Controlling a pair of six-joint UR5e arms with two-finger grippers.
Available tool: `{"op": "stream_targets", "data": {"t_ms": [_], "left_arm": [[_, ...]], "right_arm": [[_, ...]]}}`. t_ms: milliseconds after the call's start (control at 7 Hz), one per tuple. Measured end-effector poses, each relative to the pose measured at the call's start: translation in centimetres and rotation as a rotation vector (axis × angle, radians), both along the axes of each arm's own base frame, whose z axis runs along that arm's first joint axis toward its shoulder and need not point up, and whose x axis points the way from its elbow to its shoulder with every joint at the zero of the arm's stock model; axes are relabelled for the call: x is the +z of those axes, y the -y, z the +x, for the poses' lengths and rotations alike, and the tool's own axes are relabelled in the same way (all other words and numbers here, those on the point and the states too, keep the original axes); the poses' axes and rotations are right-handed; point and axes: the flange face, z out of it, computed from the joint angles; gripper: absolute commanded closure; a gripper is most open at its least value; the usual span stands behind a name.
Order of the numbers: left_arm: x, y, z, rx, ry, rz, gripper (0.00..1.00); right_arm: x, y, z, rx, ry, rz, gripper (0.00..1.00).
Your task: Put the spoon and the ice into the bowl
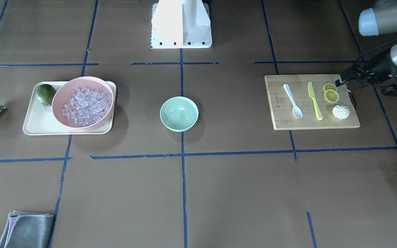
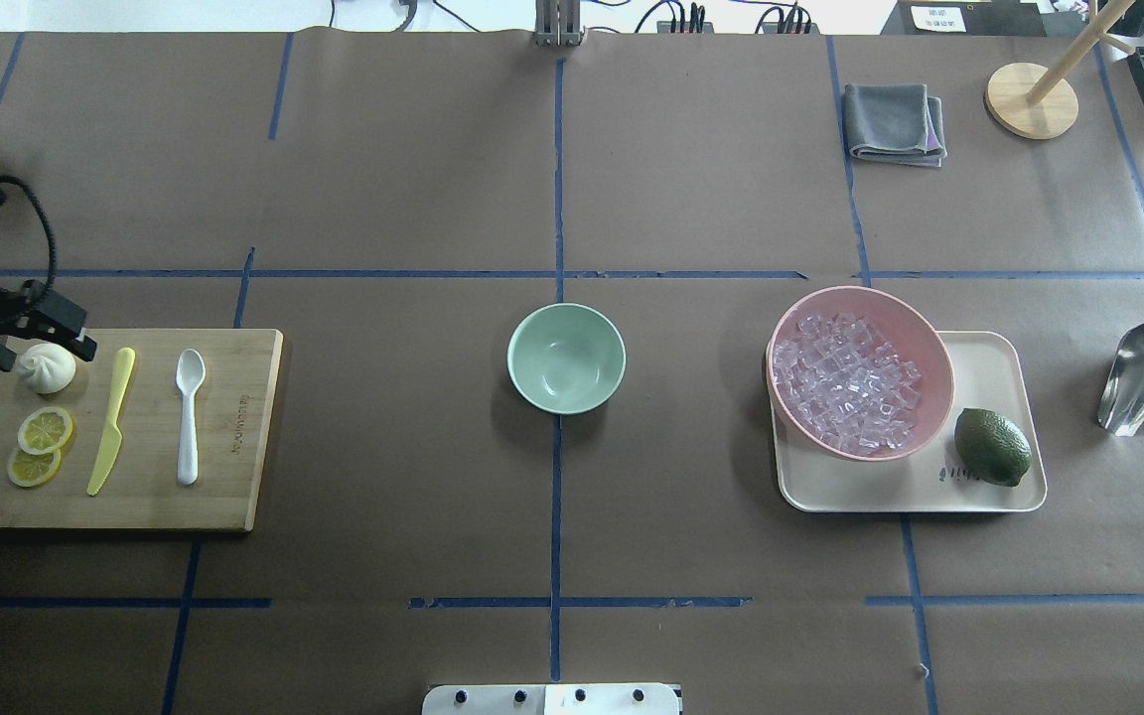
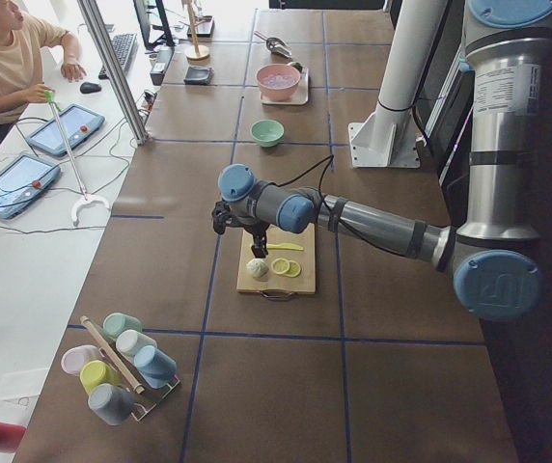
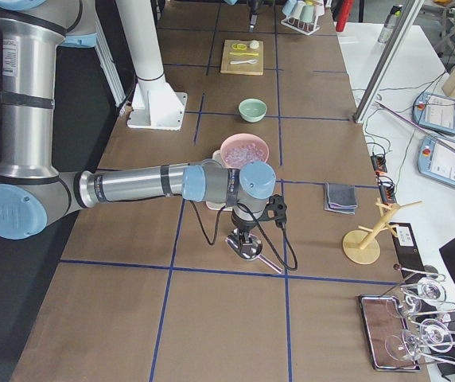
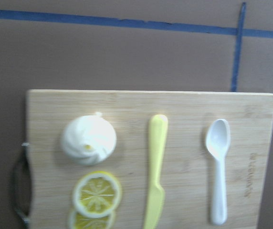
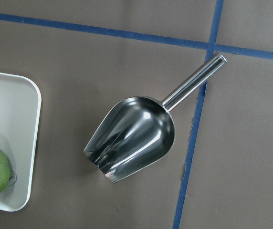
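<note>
The white spoon (image 2: 189, 417) lies on a wooden board (image 2: 234, 477) at the table's left, and also shows in the left wrist view (image 5: 218, 167). The mint-green bowl (image 2: 565, 357) stands empty at the table's middle. Several clear ice cubes (image 2: 845, 382) fill a pink bowl (image 2: 860, 295) on the right. My left gripper (image 2: 75, 336) hovers over the board's far left corner beside a white bun (image 2: 46, 367); its fingers look apart and empty. My right gripper (image 4: 243, 231) hangs above a steel scoop (image 6: 131, 138); it is open.
A yellow-green knife (image 2: 110, 422) and lemon slices (image 2: 44, 429) share the board. The pink bowl and an avocado (image 2: 991, 447) sit on a cream tray (image 2: 989, 357). A grey cloth (image 2: 895, 121) and a wooden stand (image 2: 1029, 99) are at the far right.
</note>
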Motion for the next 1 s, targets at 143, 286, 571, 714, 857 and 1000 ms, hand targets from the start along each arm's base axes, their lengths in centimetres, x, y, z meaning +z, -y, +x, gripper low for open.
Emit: {"op": "stream_targets", "data": {"t_ms": [143,286,571,714,857,1000], "left_arm": [[-0.7,-0.3,3.5,-0.005,0.035,-0.013,0.00],[-0.6,-0.8,5.9,-0.014,0.071,-0.022,0.00],[-0.6,-2.0,10.7,-0.032,0.133,-0.041,0.00],[-0.7,-2.3,12.4,-0.028,0.145,-0.047,0.02],[-0.6,-2.6,13.3,-0.020,0.149,-0.048,0.10],[-0.6,-2.7,13.6,-0.017,0.151,-0.048,0.21]], "right_arm": [[-0.3,0.2,-0.9,-0.019,0.004,0.004,0.01],[-0.6,0.6,-2.1,-0.044,0.005,0.011,0.01],[-1.2,0.9,-3.2,-0.064,0.008,0.020,0.01],[-1.3,0.9,-3.3,-0.067,0.008,0.024,0.01],[-1.5,0.9,-3.3,-0.068,0.008,0.029,0.01],[-1.7,0.9,-3.3,-0.068,0.008,0.033,0.01]]}}
